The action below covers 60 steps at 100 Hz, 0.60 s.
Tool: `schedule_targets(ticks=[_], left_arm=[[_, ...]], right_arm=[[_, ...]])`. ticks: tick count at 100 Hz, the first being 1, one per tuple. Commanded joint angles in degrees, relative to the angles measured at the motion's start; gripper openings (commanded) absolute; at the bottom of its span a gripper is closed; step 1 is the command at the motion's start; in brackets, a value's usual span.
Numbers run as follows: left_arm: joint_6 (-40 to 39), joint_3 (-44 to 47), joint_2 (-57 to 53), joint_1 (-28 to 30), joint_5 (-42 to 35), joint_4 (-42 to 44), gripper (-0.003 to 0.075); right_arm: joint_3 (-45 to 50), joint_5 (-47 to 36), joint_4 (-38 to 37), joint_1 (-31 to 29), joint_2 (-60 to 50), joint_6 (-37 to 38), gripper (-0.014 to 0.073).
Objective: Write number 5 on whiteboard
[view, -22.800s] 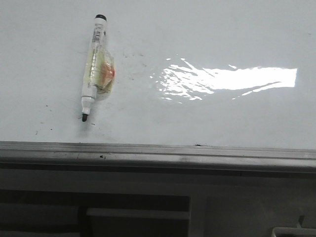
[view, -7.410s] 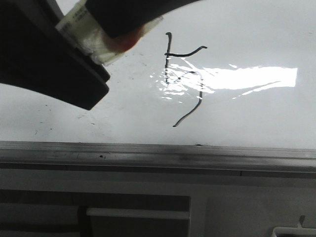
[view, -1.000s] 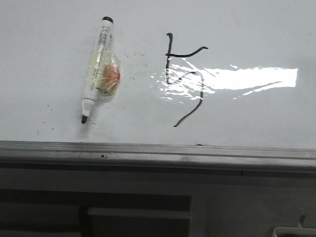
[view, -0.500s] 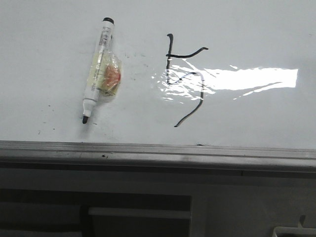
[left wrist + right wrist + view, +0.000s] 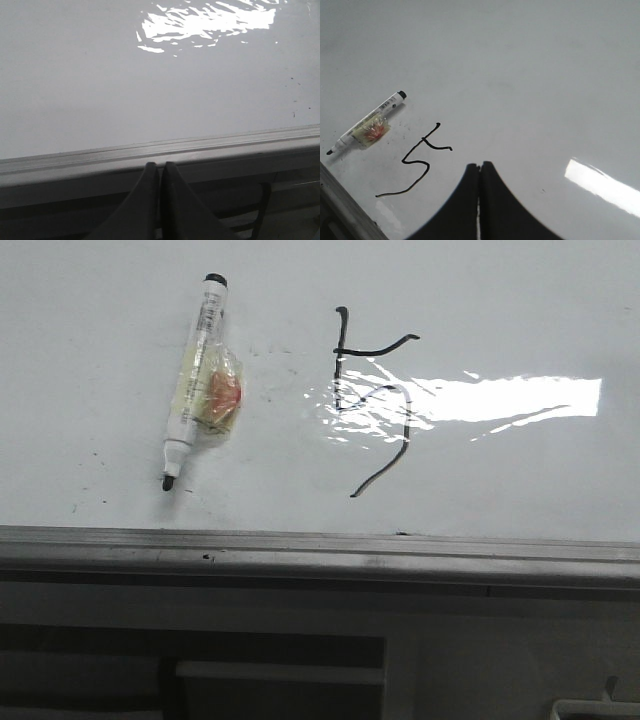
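Observation:
A thin black number 5 (image 5: 375,400) is drawn on the glossy whiteboard (image 5: 500,300), partly under the glare; it also shows in the right wrist view as the number 5 (image 5: 417,161) on the whiteboard (image 5: 530,75). A white marker (image 5: 192,380) with a black tip and an orange-taped middle lies loose on the board left of the figure, and shows as the marker (image 5: 365,129) in the right wrist view. My right gripper (image 5: 479,165) is shut and empty above the board. My left gripper (image 5: 159,165) is shut and empty over the whiteboard (image 5: 100,75) edge rail. Neither gripper shows in the front view.
A grey metal edge rail (image 5: 320,550) runs along the board's near side, with a grey panel with dark recesses (image 5: 280,670) below it. Strong glare (image 5: 500,400) lies right of the figure. Small dark specks (image 5: 90,465) dot the board near the marker tip.
The marker has shifted very slightly between the last frames and lies loose; long before, it lay on the board with no 5 drawn yet.

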Motion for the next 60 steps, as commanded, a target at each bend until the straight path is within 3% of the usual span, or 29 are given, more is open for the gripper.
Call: schedule_targets(ticks=[1, 44, 51, 54, 60], left_arm=[[-0.6, 1.4, -1.4, 0.1, -3.9, -0.1, -0.0020], [-0.6, 1.4, -1.4, 0.1, -3.9, -0.1, -0.0020], [-0.6, 1.4, -1.4, 0.1, -3.9, -0.1, -0.0020], [-0.6, 1.4, -1.4, 0.1, -3.9, -0.1, -0.0020], [-0.6, 1.4, -1.4, 0.1, -3.9, -0.1, -0.0020]], right_arm=[[-1.3, -3.5, 0.4, -0.3, 0.5, 0.2, -0.0063], [-0.7, -4.1, -0.6, -0.3, 0.4, 0.2, -0.0063], [0.8, -7.6, -11.2, -1.1, 0.4, 1.6, -0.0063], [1.7, -9.6, -15.4, -1.9, 0.4, 5.9, -0.0063], [4.2, -12.5, -27.0, -4.7, 0.4, 23.3, -0.0063]])
